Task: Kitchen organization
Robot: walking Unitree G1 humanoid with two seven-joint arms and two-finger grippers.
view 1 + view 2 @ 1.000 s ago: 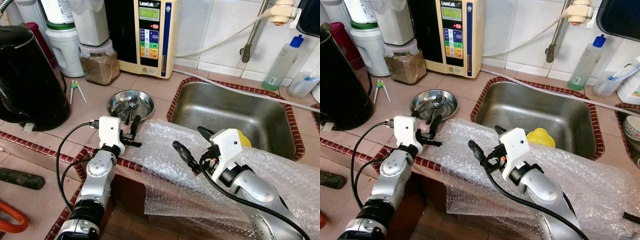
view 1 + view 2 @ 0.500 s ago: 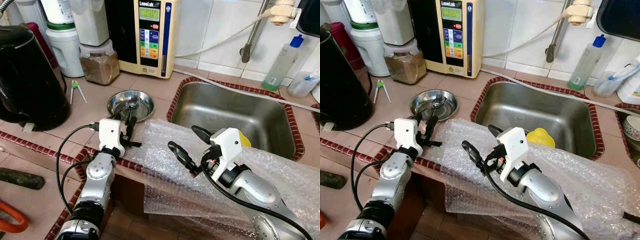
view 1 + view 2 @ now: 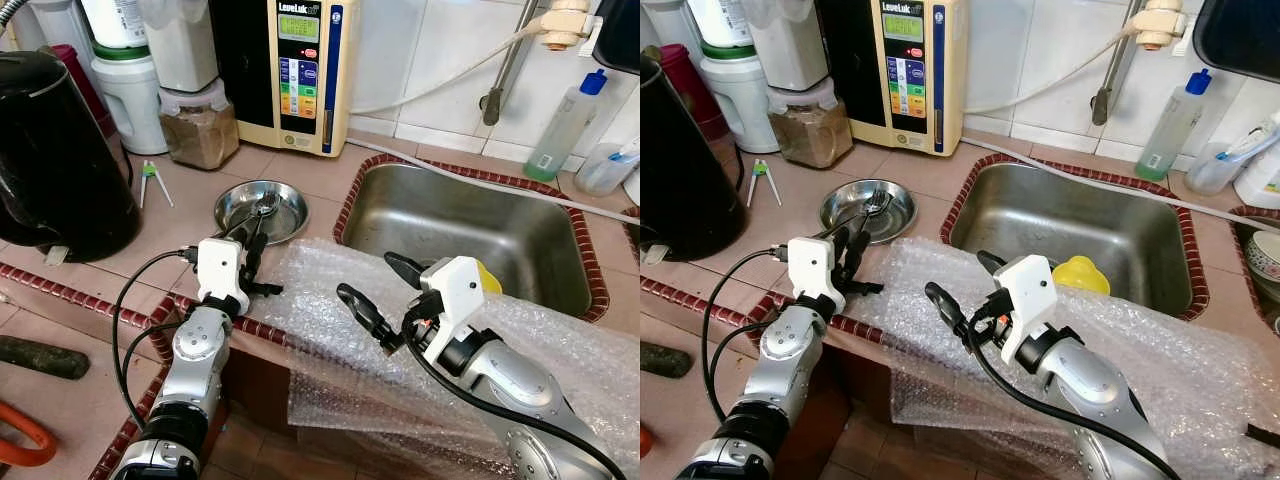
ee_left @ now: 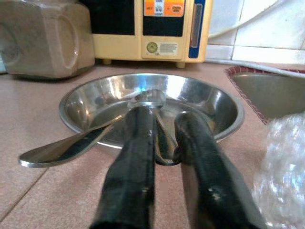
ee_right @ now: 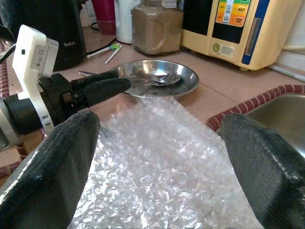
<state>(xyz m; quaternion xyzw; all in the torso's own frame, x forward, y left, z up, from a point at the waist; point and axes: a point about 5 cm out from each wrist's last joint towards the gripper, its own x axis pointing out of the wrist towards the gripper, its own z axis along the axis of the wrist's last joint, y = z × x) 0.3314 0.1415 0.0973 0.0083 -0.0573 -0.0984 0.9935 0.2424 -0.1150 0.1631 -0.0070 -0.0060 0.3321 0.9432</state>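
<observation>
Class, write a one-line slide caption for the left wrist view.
Left gripper closed on a spoon at the rim of a steel dish on the tiled counter.

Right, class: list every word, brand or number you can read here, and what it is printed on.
"Tefal": on the black kettle.
"LeveLuk": atop the cream water machine; partly blurred.
Water machine's buttons and round sticker: too small to read.
Clear bottle label: unreadable.

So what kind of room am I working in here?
Most likely a home kitchen: a stainless steel sink set in a tiled counter, a black electric kettle, and a cream countertop water purifier against the white wall tiles.
</observation>
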